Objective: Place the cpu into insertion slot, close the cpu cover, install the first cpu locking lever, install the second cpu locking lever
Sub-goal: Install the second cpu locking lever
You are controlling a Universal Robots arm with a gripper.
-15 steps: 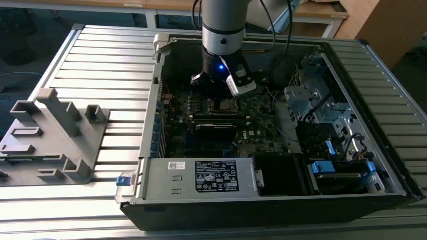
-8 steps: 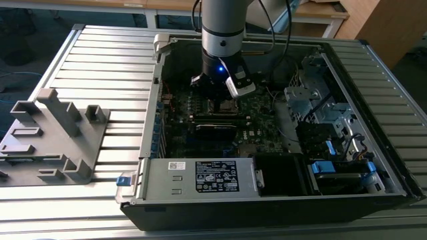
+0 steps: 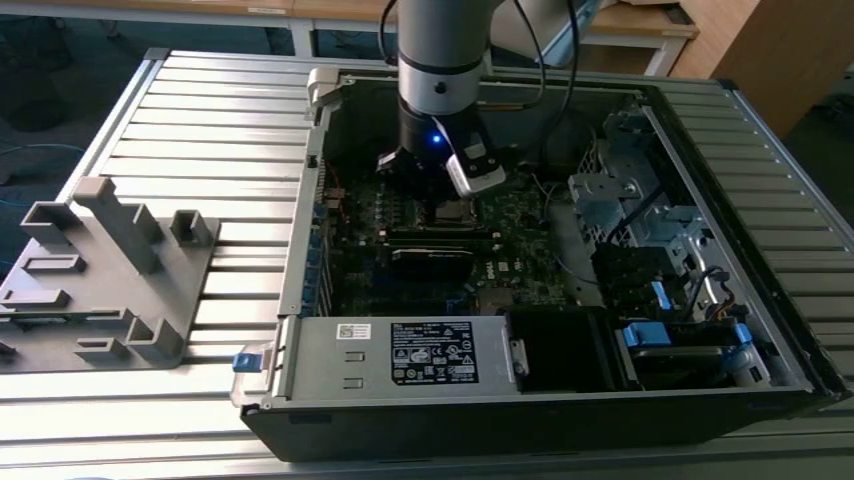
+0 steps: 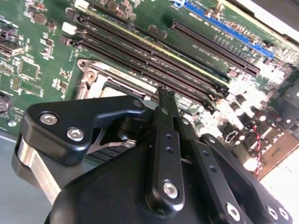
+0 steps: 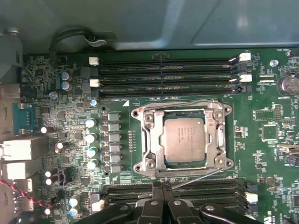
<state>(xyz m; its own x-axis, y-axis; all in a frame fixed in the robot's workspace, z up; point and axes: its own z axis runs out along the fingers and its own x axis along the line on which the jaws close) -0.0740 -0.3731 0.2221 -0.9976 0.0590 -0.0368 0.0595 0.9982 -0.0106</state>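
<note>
Hand (image 3: pixel 447 195) low inside the open computer case (image 3: pixel 694 400), over the motherboard's socket.

From the exterior view I see my arm reaching down into the case, which lies on the slatted metal surface (image 3: pixel 200 100), with a grey plastic fixture (image 3: pixel 107 280) to the exterior view's left. In the second wrist view the hand's (image 4: pixel 166 95) black fingers (image 4: pixel 163 140) look pressed together with nothing between them, their tips just beside the memory slots (image 4: pixel 154 58). In the first wrist view the cpu (image 5: pixel 183 138) sits in the insertion slot (image 5: pixel 164 161), framed by the cpu cover (image 5: pixel 219 140); a thin locking lever (image 5: pixel 196 177) angles out beside it, near the fingertips (image 5: pixel 161 196).
</note>
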